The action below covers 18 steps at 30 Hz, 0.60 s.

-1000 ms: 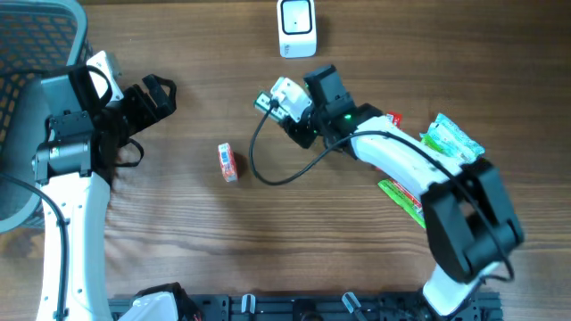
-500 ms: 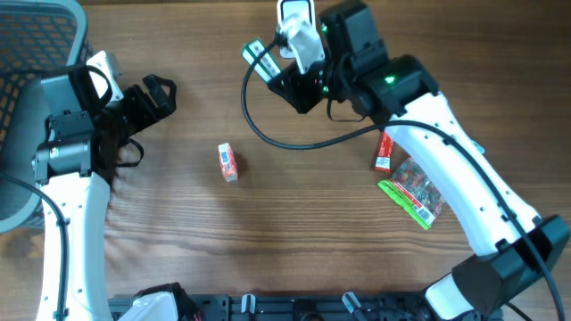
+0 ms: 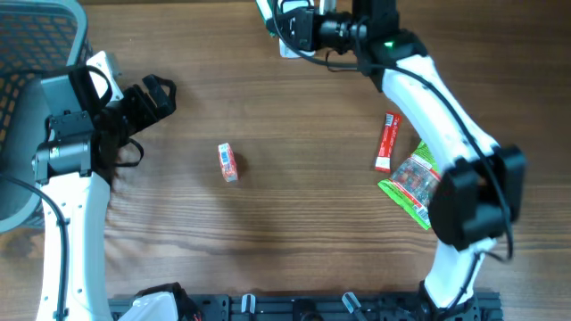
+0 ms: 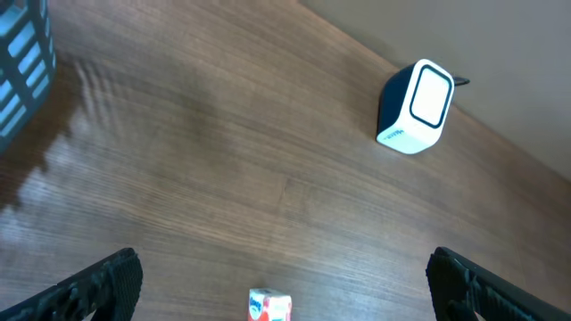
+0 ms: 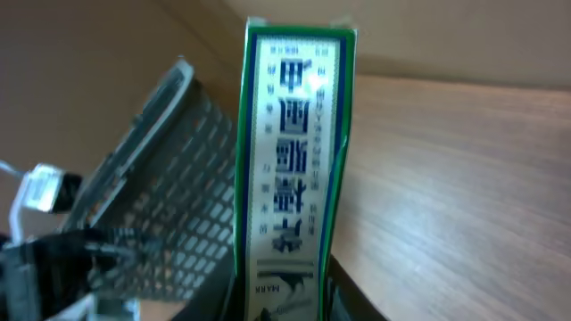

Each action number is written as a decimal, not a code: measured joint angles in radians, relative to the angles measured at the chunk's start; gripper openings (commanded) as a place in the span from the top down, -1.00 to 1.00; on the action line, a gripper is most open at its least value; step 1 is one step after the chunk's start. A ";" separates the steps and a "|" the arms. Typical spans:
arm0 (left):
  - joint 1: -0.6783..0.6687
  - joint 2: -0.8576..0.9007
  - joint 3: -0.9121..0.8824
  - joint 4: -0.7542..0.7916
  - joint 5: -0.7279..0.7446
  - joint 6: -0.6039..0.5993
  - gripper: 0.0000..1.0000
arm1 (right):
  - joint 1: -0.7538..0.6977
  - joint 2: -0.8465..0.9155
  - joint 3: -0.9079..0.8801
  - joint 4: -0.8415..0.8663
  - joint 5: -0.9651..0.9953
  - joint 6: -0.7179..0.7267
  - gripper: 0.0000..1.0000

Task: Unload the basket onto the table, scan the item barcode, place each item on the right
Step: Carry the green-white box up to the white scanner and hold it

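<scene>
As the overhead view shows, the right gripper (image 3: 291,21) is stretched to the far edge of the desk (image 3: 294,232) and clenched on a narrow green box (image 3: 265,11), which juts from the jaws toward the far left corner. The scanner (image 3: 287,48) is mostly covered by that gripper, so the box is judged to lie just over it and a little to its left; the gap between them cannot be told. The left gripper (image 3: 153,96) is held wide and empty near the left edge, well apart from the scanner, so the right arm is the nearer one. From the left wrist, the scanner is seen by the far edge with its pale window tilted upward, and a small carton (image 4: 269,306) lies between the spread fingers (image 4: 103,283). From the right wrist, the box is seen gripped at its lower end, its long axis running straight out from the jaws. No barcode can be made out on the printed face, so a turn toward the window is judged likely to be needed.
</scene>
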 measured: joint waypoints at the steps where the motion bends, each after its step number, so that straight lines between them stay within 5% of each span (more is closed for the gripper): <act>1: 0.000 0.000 0.000 -0.002 0.000 0.000 -1.00 | -0.002 0.034 0.001 0.084 -0.015 0.038 0.63; 4: 0.000 0.000 0.000 0.000 0.000 0.000 -1.00 | -0.016 0.180 0.002 0.317 -0.069 0.215 0.63; 12: 0.000 0.000 0.000 0.000 -0.001 0.000 -1.00 | -0.112 0.392 0.002 0.605 -0.099 0.450 0.62; 18: 0.000 0.000 0.000 -0.001 0.000 0.000 -1.00 | -0.134 0.449 0.002 0.636 -0.095 0.523 0.62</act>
